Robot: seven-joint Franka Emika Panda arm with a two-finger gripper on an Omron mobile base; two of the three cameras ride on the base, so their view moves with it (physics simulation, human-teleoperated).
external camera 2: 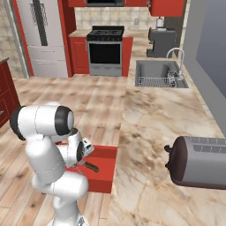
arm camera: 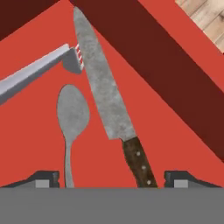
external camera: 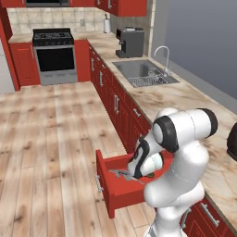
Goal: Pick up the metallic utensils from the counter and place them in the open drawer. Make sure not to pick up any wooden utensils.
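Gripper [arm camera: 112, 179] hangs over the open drawer [external camera: 111, 192], fingers spread wide, nothing between them. Knife [arm camera: 105, 100] lies flat on the red drawer floor, spoon [arm camera: 72, 118] just beside it, a grey utensil [arm camera: 37, 72] near both

Drawer [arm camera: 166, 57] floor crowded w/ knife [arm camera: 105, 100] & spoon [arm camera: 72, 116] side by side; red floor bare right of knife.
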